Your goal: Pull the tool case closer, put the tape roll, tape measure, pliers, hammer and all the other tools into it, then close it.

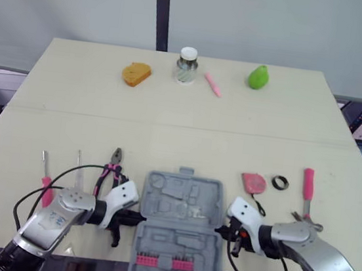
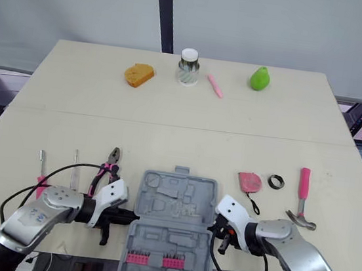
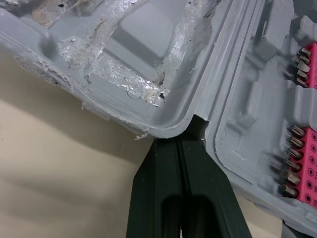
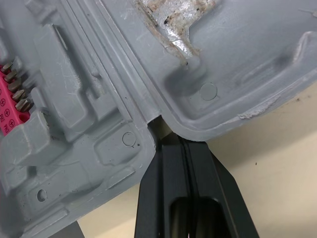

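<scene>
Currently at near centre of desk (image 1: 180,142): tool case (image 1: 179,201), open flat, lid half far, base half near and seemingly overhanging the near edge; pink bit rack (image 1: 165,261) seated in base

- Left end effector (image 3: 182,144): fingers pressed together, tips lodged in the hinge notch on the case's left side
- Right end effector (image 4: 179,144): likewise closed narrow, tips in the right hinge notch
- Left of case, loose: pliers (image 1: 112,167), two screwdrivers (image 1: 46,182)
- Right of case, loose: tape measure (image 1: 253,182), tape roll (image 1: 280,183), hammer (image 1: 306,194)

Hazards, as judged:
1. Further pull nearward could tip the base off the edge and spill the bits
2. Tips wedge rather than clamp, so one may slip from its notch and leave the case skewed
3. Withdrawing arms may sweep the pliers or tape measure just beside them
</scene>
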### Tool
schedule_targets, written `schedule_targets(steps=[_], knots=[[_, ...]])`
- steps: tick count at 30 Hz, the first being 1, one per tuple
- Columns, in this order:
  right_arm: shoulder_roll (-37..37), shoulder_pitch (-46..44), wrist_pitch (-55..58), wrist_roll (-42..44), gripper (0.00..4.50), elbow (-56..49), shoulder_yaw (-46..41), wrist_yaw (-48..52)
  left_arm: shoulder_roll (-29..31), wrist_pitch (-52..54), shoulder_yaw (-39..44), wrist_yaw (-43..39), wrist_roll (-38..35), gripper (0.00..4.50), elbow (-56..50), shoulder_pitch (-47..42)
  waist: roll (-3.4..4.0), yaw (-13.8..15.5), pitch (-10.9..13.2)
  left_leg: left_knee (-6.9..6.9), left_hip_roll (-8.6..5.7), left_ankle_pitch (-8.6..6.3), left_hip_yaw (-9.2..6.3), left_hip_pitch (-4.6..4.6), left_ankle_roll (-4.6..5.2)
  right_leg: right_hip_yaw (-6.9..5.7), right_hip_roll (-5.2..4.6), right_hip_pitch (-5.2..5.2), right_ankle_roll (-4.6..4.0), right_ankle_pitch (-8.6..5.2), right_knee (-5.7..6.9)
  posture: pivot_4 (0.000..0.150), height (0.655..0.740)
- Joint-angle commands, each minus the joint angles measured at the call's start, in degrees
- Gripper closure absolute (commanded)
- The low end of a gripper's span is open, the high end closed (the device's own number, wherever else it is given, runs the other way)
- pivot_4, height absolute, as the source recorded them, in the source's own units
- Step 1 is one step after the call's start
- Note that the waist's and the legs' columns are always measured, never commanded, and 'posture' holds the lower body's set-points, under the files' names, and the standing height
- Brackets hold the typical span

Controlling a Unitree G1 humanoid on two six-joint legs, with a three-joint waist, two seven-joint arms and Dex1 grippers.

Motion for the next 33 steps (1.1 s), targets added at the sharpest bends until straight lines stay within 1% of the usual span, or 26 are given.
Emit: schedule_targets(steps=[1, 9, 12, 15, 18, 21, 25, 27, 33], knots=[[-1.1, 0.1, -2.0, 0.6, 4.5, -0.3, -0.6, 1.9, 0.6, -1.2, 1.8, -0.2, -1.8, 4.48, 0.0, 0.2, 0.0, 0.0, 0.0, 0.0, 0.0, 0.0, 0.0, 0.0, 0.0, 0.0, 0.0, 0.0, 0.0, 0.0, 0.0, 0.15, 0.695], [-3.0, 0.3, -3.8, 0.7, 4.5, 1.8, -2.3, 2.2, 2.5, 0.3, 3.0, 0.0, -3.9, 4.48, -1.0, 1.3, 0.0, 0.0, 0.0, 0.0, 0.0, 0.0, 0.0, 0.0, 0.0, 0.0, -0.01, 0.0, 0.0, 0.0, 0.0, 0.15, 0.695], [-3.8, 0.8, -4.0, 1.2, 4.5, 1.6, -3.6, 2.4, 3.6, 0.4, 4.6, -0.3, -5.2, 4.48, -2.1, 2.7, 0.0, 0.0, 0.0, -0.01, 0.0, 0.0, 0.0, 0.0, 0.0, 0.0, -0.01, 0.0, 0.0, 0.0, -0.01, 0.15, 0.695], [-5.3, 1.9, -4.0, 2.3, 4.5, 0.6, -6.2, 3.0, 5.5, 0.6, 7.8, -1.8, -7.9, 4.48, -3.4, 4.8, 0.01, 0.0, 0.0, -0.01, 0.0, 0.0, -0.01, 0.0, 0.0, 0.0, -0.04, 0.01, 0.0, 0.0, -0.02, 0.15, 0.695], [-6.9, 3.1, -4.4, 3.8, 4.5, -0.6, -9.3, 4.0, 7.0, 0.7, 12.2, -3.2, -11.5, 4.48, -4.8, 6.8, 0.02, 0.0, 0.0, -0.01, 0.01, 0.0, 0.0, 0.0, 0.0, -0.01, -0.03, 0.01, 0.0, 0.0, -0.04, 0.15, 0.695], [-8.3, 5.0, -5.3, 5.4, 4.5, -2.0, -12.6, 5.3, 6.8, 0.1, 17.0, -2.9, -14.7, 4.48, -6.3, 8.4, 0.02, 0.1, 0.0, -0.01, 0.0, 0.0, -0.03, 0.0, 0.0, -0.01, -0.06, 0.03, 0.0, 0.0, -0.05, 0.15, 0.695], [-10.5, 9.5, -6.7, 8.8, 4.5, -6.2, -19.8, 8.1, 5.7, -0.8, 25.6, -3.4, -21.3, 4.48, -10.2, 11.4, 0.04, 0.0, 0.0, -0.03, 0.0, -0.01, -0.07, -0.01, 0.01, -0.01, -0.07, 0.07, 0.0, 0.0, -0.1, 0.15, 0.695], [-10.5, 12.4, -8.5, 9.8, 4.5, -8.2, -23.5, 8.9, 4.6, -2.5, 30.3, -4.3, -24.5, 4.48, -12.3, 14.3, 0.04, 0.0, 0.0, -0.04, 0.0, -0.01, -0.07, 0.0, 0.01, -0.01, -0.06, 0.11, 0.0, 0.0, -0.18, 0.15, 0.695], [-9.4, 22.6, -13.6, 11.7, 4.5, -12.1, -33.6, 11.7, 3.0, -5.5, 39.5, -6.0, -30.6, 4.48, -17.5, 23.7, 0.03, 0.1, 0.0, -0.1, 0.03, -0.01, -0.09, 0.04, 0.01, 0.0, -0.04, 0.26, 0.01, 0.0, -0.43, 0.15, 0.695]])
